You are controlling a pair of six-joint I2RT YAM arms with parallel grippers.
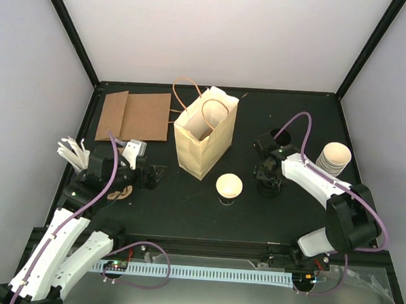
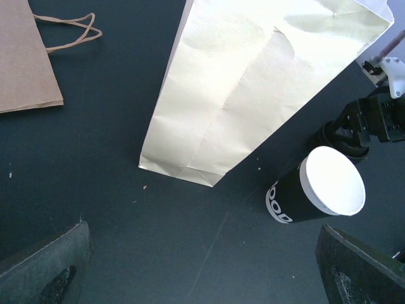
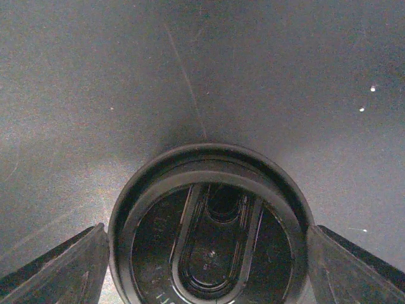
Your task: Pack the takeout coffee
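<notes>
The black table (image 1: 186,212) ends at a white wall behind and at each side, with black frame posts in the far corners. A cream paper bag with brown loop handles (image 1: 202,135) stands open in the middle and takes most of the centre. A flat brown paper bag (image 1: 133,114) lies at the far left, a little apart from it. A stack of cream paper cups (image 1: 334,159) stands near the right edge. The widest free room is the bare strip between the cream bag and the near edge. There is also open table in front of the left gripper (image 2: 202,266), between the two bags.

The takeout coffee, a small tapered paper cup (image 1: 229,187), stands on its base just in front of the cream bag's near right corner, not touching it. It is between the bag and the right gripper (image 1: 268,183). In the left wrist view the cup (image 2: 319,190) has a black outer wall with white letters, a white rolled rim and a white inside. It is much smaller than the bag.

The left gripper has its fingers (image 2: 44,266) spread wide, with nothing between them. The right gripper (image 3: 205,266) is spread wide around a round black plastic lid (image 3: 209,240). The lid's rim reaches both fingers (image 3: 57,269), but I cannot tell if they press on it.
</notes>
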